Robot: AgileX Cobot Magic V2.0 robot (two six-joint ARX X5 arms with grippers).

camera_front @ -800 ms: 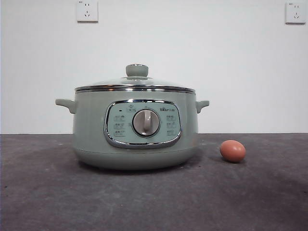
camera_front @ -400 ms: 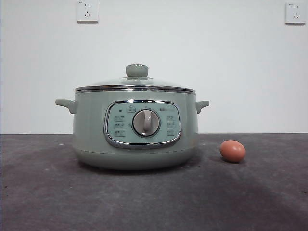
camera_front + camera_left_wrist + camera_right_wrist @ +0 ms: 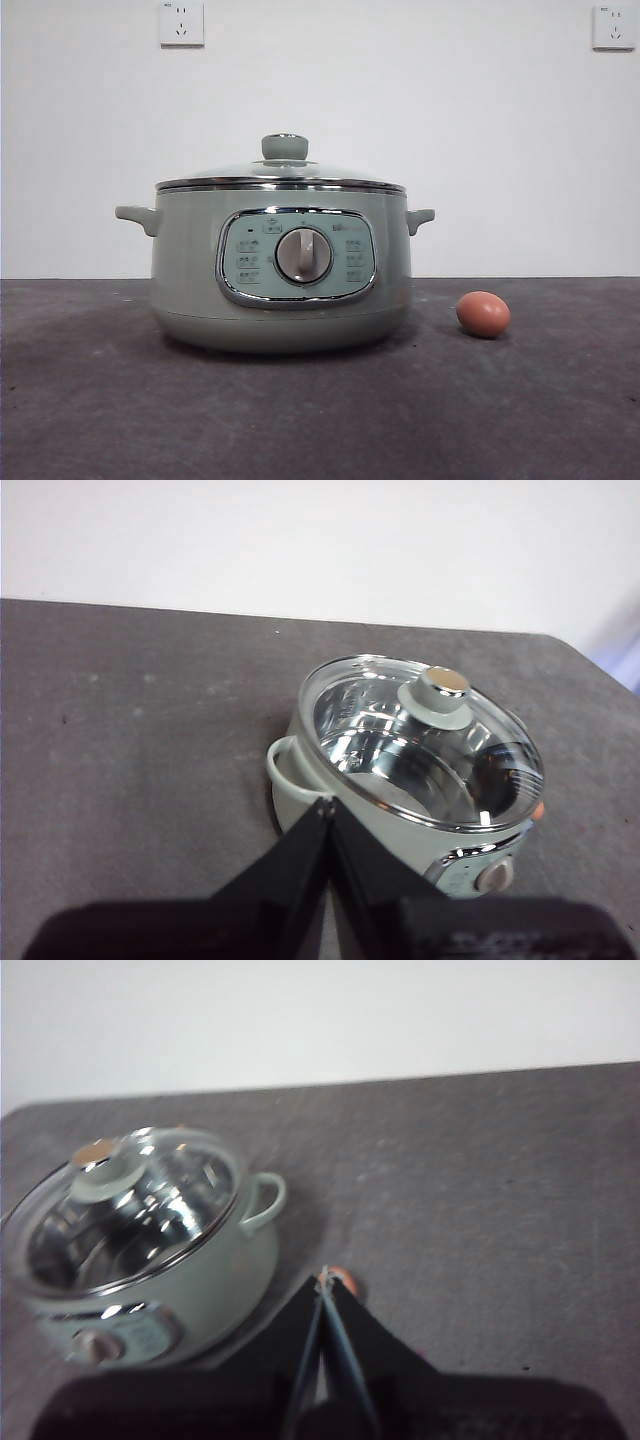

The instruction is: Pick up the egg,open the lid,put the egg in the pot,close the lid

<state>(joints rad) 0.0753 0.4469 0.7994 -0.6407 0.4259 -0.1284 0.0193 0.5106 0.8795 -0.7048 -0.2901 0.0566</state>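
The pale sage-green pot (image 3: 190, 270) stands left of centre on the dark table, with the glass lid (image 3: 282, 176) shut on it and the lid's green knob (image 3: 285, 147) on top. The reddish-brown egg (image 3: 483, 314) lies on the table to the pot's right, apart from it. Neither arm shows in the front view. My left gripper (image 3: 327, 806) is shut and empty, high above the table beside the pot (image 3: 300, 780). My right gripper (image 3: 323, 1278) is shut and empty, high above the egg (image 3: 347, 1280), which peeks out from behind its tips; that view is blurred.
The dark grey table (image 3: 100, 400) runs back to a white wall with two sockets (image 3: 181, 22). The pot's side handles (image 3: 137, 217) stick out at both sides.
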